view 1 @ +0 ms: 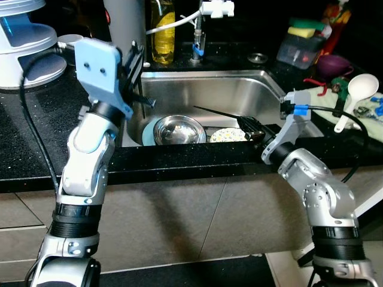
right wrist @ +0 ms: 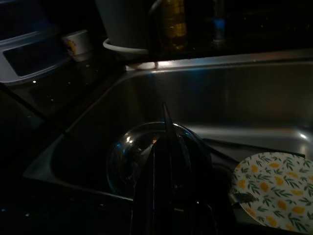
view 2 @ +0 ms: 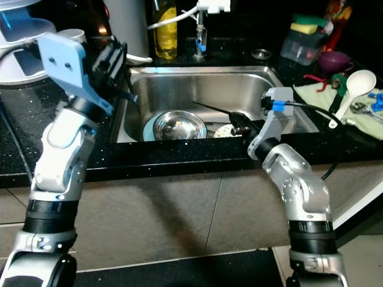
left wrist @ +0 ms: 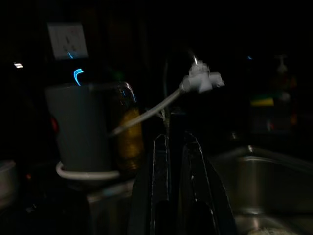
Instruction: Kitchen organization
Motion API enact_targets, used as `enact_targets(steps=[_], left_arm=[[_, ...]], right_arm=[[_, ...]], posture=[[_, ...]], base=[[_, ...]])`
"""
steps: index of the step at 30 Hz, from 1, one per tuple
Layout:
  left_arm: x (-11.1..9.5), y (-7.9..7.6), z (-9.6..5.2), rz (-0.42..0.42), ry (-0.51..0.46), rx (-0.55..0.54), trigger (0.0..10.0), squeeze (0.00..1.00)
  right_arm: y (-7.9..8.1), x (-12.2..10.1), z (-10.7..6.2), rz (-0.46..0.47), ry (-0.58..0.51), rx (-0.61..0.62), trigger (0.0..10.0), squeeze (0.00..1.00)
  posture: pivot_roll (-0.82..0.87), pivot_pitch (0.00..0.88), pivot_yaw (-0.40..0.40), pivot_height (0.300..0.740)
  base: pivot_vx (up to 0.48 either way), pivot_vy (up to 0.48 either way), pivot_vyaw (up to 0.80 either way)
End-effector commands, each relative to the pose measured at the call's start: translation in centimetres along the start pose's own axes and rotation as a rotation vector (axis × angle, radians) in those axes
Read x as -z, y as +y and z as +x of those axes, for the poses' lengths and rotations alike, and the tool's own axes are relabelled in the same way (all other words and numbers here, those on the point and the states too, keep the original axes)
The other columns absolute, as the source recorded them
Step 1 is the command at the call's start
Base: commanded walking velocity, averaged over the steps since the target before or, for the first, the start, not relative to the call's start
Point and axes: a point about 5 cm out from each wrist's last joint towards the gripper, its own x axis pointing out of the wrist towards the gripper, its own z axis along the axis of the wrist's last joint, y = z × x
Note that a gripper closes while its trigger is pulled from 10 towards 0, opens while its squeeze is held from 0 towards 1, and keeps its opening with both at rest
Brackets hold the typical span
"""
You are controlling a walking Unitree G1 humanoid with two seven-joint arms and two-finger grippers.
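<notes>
right gripper hangs over the sink [view 1: 251, 89], left gripper over the counter at the sink's left edge: left gripper [view 1: 139, 78] jaws closed, right gripper [view 1: 254, 127] jaws closed.

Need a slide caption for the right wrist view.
Right gripper reaches into stainless steel sink, above round steel bowl beside yellow-flowered plate.

table [view 1: 36, 149]: black speckled stone, steel sink [view 1: 239, 95] sunk near its middle | cabinet fronts [view 1: 191, 221] below: grey-brown panels | floor [view 1: 287, 269]: pale tile at right, dark mat [view 1: 197, 272] | wall socket [left wrist: 67, 40] behind | light: dim
</notes>
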Motion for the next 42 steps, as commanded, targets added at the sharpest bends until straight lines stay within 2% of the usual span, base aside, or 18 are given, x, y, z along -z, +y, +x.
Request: enact_targets(steps=[1,5,8,9,12,15,16,17,21,26,31,32,34,37,38,39,40,42], left_arm=[[1.0,0.0,-0.1,-0.01,0.013,0.014,10.0,0.0],[3.5,0.8,-0.7,-0.044,0.071,-0.002,10.0,0.0],[4.1,1.0,-0.7,-0.056,0.077,-0.008,10.0,0.0],[4.2,1.0,-0.7,-0.048,0.077,-0.01,10.0,1.0],[4.1,1.1,-0.6,-0.04,0.07,-0.012,10.0,1.0],[2.7,1.3,0.1,0.008,0.023,-0.026,10.0,1.0],[2.2,1.5,0.3,0.049,0.011,-0.041,10.0,0.23],[1.6,1.9,0.4,0.099,0.001,-0.079,10.0,0.0],[-0.6,3.3,0.4,0.28,-0.019,-0.215,10.0,0.0],[-2.8,2.6,-0.9,0.44,-0.053,-0.249,10.0,0.0],[-3.1,1.9,-2.3,0.473,-0.03,-0.254,10.0,0.0],[-3.1,1.4,-3.4,0.515,-0.006,-0.245,10.0,0.0],[-3.1,1.4,-3.4,0.515,-0.006,-0.245,10.0,0.0],[-2.7,1.0,-5.3,0.554,0.073,-0.272,10.0,0.0],[-2.3,1.0,-5.8,0.548,0.105,-0.286,10.0,0.0],[-2.3,1.0,-5.8,0.548,0.105,-0.286,10.0,0.0],[-2.1,1.0,-6.1,0.536,0.125,-0.298,10.0,0.0],[-2.0,0.9,-6.2,0.536,0.135,-0.3,10.0,0.0]], right_arm=[[0.1,-0.3,-0.2,-0.015,-0.006,0.005,10.0,0.0],[0.2,-0.6,-0.6,-0.019,-0.012,0.001,10.0,0.0],[0.2,-0.7,-0.7,-0.02,-0.013,-0.002,10.0,0.0],[0.3,-0.8,-0.7,-0.019,-0.014,-0.004,10.0,0.0],[0.5,-0.8,-0.6,-0.018,-0.015,-0.01,10.0,0.0],[0.9,-0.7,-0.4,-0.011,-0.009,-0.031,10.0,0.0],[1.1,-0.6,-0.3,-0.011,-0.004,-0.04,10.0,0.0],[1.4,-0.4,0.1,-0.011,0.0,-0.048,10.0,0.0],[3.0,0.4,2.5,-0.03,0.039,-0.068,10.0,0.0],[5.4,1.5,5.8,-0.096,0.116,-0.085,10.0,0.0],[6.3,2.0,7.4,-0.148,0.159,-0.073,10.0,0.0],[6.5,2.3,8.1,-0.159,0.188,-0.049,10.0,0.0],[6.5,2.3,8.1,-0.159,0.188,-0.049,10.0,0.0],[6.8,3.2,9.2,-0.266,0.241,-0.001,10.0,0.0],[7.0,3.5,9.4,-0.276,0.246,-0.012,10.0,0.07],[7.0,3.5,9.4,-0.276,0.246,-0.012,10.0,0.07],[7.3,3.4,9.6,-0.245,0.223,-0.025,10.0,0.96],[7.4,3.3,9.7,-0.221,0.2,-0.015,10.0,1.0]], posture=[[-0.02,0.0,-0.06,0.74],[-0.04,0.0,-0.06,0.74],[-0.04,0.0,-0.063,0.74],[-0.05,0.0,-0.062,0.74],[-0.04,0.0,-0.065,0.74],[-0.04,0.0,-0.067,0.74],[-0.03,0.0,-0.067,0.74],[-0.03,0.0,-0.067,0.74],[-0.01,0.0,-0.069,0.74],[0.04,0.0,-0.084,0.74],[0.07,0.0,-0.088,0.74],[0.08,0.0,-0.091,0.74],[0.08,0.0,-0.091,0.74],[0.1,0.0,-0.092,0.74],[0.11,0.0,-0.092,0.74],[0.11,0.0,-0.092,0.74],[0.11,0.0,-0.092,0.74],[0.11,0.0,-0.091,0.74]], base=[[0.0,0.0,0.0],[0.0,0.0,0.0],[0.0,0.0,0.0],[0.0,0.0,0.0],[0.0,0.0,0.0],[0.0,0.0,0.0],[0.0,0.0,0.0],[0.0,0.0,0.0],[0.0,0.0,0.0],[0.0,0.0,0.0],[0.0,0.0,0.0],[0.0,0.0,0.0],[0.0,0.0,0.0],[0.0,0.0,0.0],[0.0,0.0,0.0],[0.0,0.0,0.0],[0.0,0.0,0.0],[0.0,0.0,0.0]])
